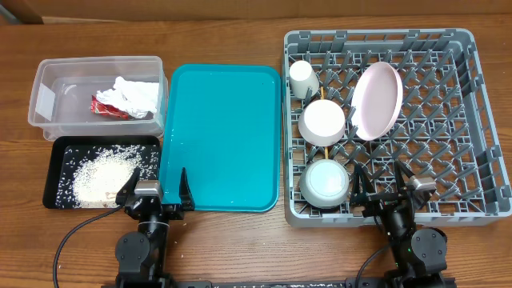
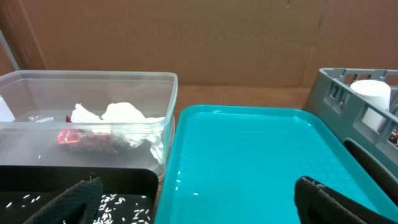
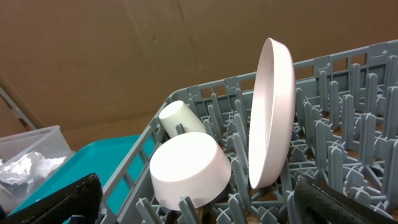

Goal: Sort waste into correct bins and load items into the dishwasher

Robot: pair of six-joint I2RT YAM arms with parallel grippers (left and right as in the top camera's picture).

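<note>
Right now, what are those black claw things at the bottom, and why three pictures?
They are a robot's two pinching hands, called grippers. The left gripper and the right gripper are both open, holding nothing. One picture looks down from above the table; the other two come from cameras on the wrists. A clear tub holds napkins and a red wrapper, a black tray holds rice, a teal tray sits in the middle, and a grey rack holds a cup, two bowls and a pink plate.

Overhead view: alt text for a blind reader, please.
Grey dish rack at right holds a pink plate, cream cup and two white bowls. Teal tray mid-table; at left, a clear tub with napkins and red wrapper, a black tray with rice. Left pincer and right pincer: both open.
</note>
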